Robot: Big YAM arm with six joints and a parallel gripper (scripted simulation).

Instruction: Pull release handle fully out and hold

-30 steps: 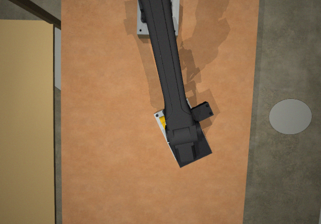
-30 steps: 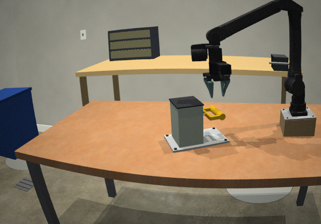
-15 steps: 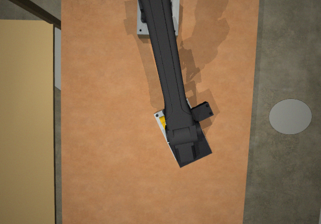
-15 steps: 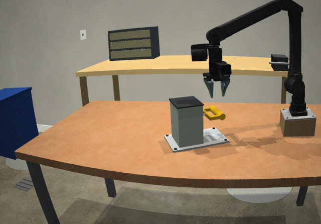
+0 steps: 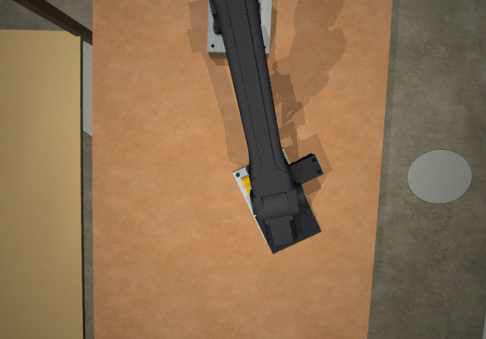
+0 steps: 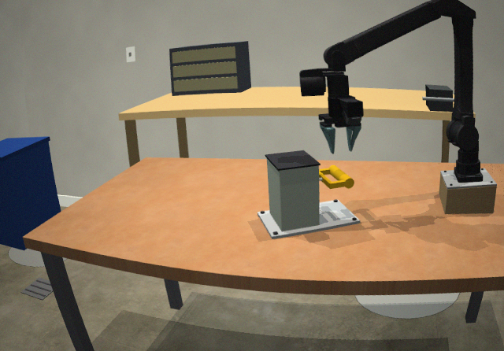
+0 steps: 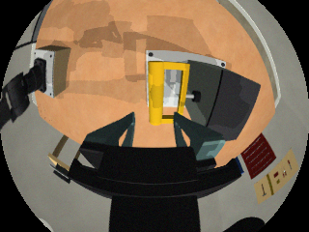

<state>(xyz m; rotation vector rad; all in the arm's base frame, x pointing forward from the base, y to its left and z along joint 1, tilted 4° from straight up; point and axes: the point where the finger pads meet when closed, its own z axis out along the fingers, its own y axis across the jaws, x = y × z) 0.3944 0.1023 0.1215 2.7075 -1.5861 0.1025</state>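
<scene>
yellow handle (image 6: 337,176) grip horizontal, stem toward housing (image 6: 293,194)

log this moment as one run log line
phase: approach | gripper: open, empty, in air above yellow release handle | handle: untouched, not pulled out | housing: on base plate

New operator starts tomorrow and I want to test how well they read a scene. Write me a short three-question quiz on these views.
1. True or false: the gripper is touching the yellow handle.
2. The gripper's fingers are: A) shut on the handle, B) apart and holding nothing, C) shut on nothing.
3. What does the grey box carrying the handle stand on?

Key
1. False. It hangs in the air above the handle.
2. B.
3. A light base plate with bolts at its corners, on the orange table.
</scene>
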